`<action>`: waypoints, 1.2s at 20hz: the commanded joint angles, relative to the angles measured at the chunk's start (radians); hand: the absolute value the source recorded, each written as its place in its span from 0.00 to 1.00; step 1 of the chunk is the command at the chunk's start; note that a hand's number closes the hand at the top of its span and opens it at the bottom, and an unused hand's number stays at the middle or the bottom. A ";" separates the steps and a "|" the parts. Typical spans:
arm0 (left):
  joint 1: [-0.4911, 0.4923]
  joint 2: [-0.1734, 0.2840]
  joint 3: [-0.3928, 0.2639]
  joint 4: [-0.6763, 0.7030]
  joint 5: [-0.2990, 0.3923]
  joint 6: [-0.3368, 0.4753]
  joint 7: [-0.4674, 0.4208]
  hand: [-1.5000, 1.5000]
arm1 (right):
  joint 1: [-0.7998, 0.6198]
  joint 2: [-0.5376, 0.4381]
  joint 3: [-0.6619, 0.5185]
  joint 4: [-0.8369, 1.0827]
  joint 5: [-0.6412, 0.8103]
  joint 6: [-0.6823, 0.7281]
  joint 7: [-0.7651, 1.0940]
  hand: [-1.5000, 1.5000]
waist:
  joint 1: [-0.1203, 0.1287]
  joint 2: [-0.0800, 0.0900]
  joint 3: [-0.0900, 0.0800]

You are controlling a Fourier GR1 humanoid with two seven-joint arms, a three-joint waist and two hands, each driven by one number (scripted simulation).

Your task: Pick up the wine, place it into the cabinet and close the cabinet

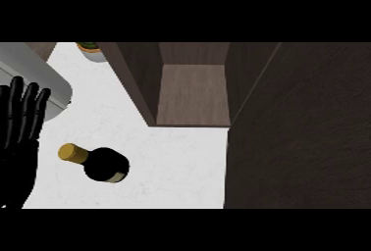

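Wine bottle (pixel 100 163) stands on the white table (pixel 174 166), just right of the left hand (pixel 20 122), not touching; hand is open, fingers straight, holding nothing; open cabinet (pixel 192 93) sits farther right.

A black wine bottle (pixel 106 165) with a gold cap is being shown on a white, faintly mottled worktop (pixel 174 162). Dark brown wood is being seen on the cabinet (pixel 193 93). The left hand (pixel 20 117) is black.

Left hand (pixel 20 122) at the view's left edge, open, fingers (pixel 29 100) straight and pointing up.
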 commanded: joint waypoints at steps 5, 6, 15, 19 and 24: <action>-0.094 0.063 -0.193 0.056 0.229 -0.298 0.064 0.00 | 0.089 0.024 0.048 -0.042 0.005 0.006 0.014 0.00 | -0.062 -0.014 0.012; -0.100 0.077 -0.249 0.067 0.252 -0.358 0.071 0.00 | 0.088 0.027 0.063 -0.056 0.007 0.007 0.029 0.00 | -0.076 -0.014 0.011; -0.025 0.124 -0.310 -0.165 0.639 -0.294 0.516 0.00 | 0.294 -0.035 0.251 -0.362 -0.138 0.150 0.233 0.00 | -0.022 -0.020 0.013; 0.050 0.173 -0.277 -0.318 0.711 -0.246 0.583 0.00 | 0.352 -0.052 0.297 -0.521 -0.157 0.133 0.371 0.00 | -0.013 -0.019 0.012; 0.010 0.158 -0.311 -0.426 0.700 -0.125 0.689 0.00 | 0.374 -0.066 0.297 -0.547 -0.150 0.133 0.374 0.00 | -0.012 -0.019 0.012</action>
